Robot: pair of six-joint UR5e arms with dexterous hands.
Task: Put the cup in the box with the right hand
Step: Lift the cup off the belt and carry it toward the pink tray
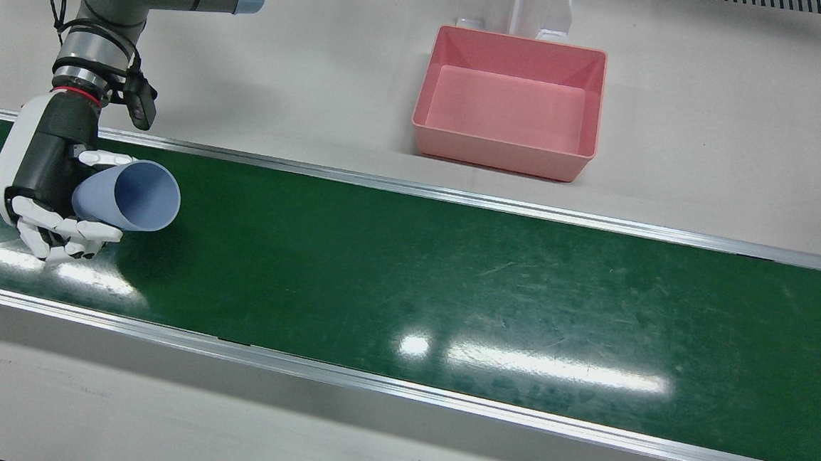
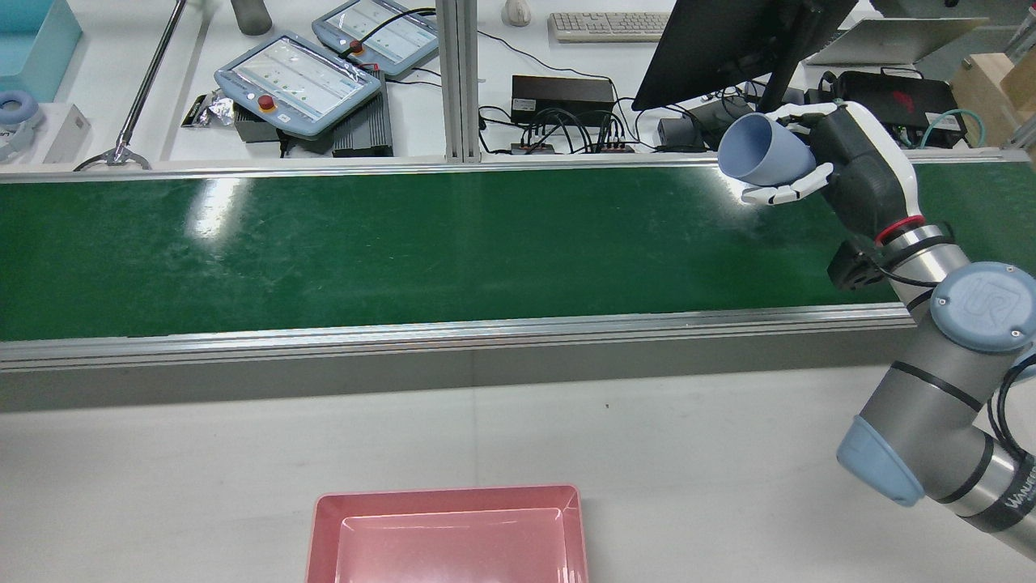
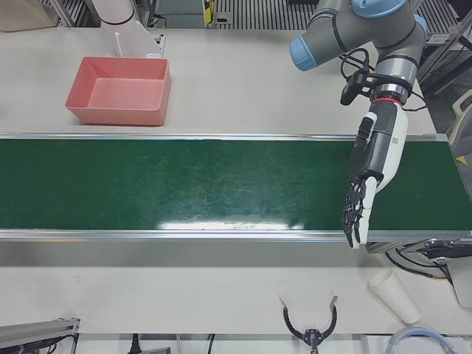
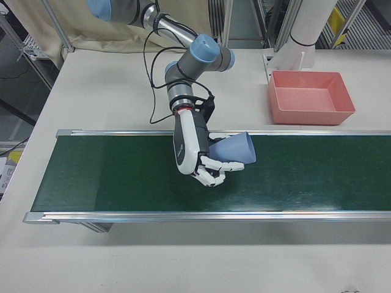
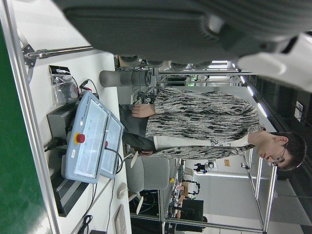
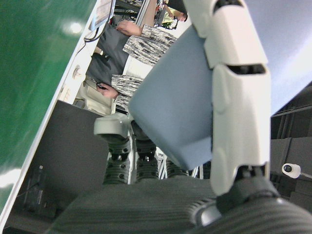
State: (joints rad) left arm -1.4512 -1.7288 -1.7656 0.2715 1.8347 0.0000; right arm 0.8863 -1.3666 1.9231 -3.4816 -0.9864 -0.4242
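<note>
My right hand [image 1: 46,180] is shut on a light-blue cup [image 1: 131,195] and holds it on its side, mouth pointing away from the palm, above the green conveyor belt [image 1: 450,276]. The rear view shows the right hand [image 2: 854,174] and the cup [image 2: 761,150] over the belt's far edge. In the right hand view, fingers [image 6: 239,97] wrap the cup [image 6: 170,107]. The pink box [image 1: 501,154] stands empty on the white table beyond the belt, well apart from the cup. My left hand [image 3: 369,181] is open and empty over the belt's other end.
The belt has raised metal rails [image 1: 455,194] along both sides, between the cup and the box. A white pedestal [image 1: 517,9] stands just behind the box. A paper cup lies on the table near the left hand. Teach pendants [image 2: 299,77] and a monitor sit past the belt.
</note>
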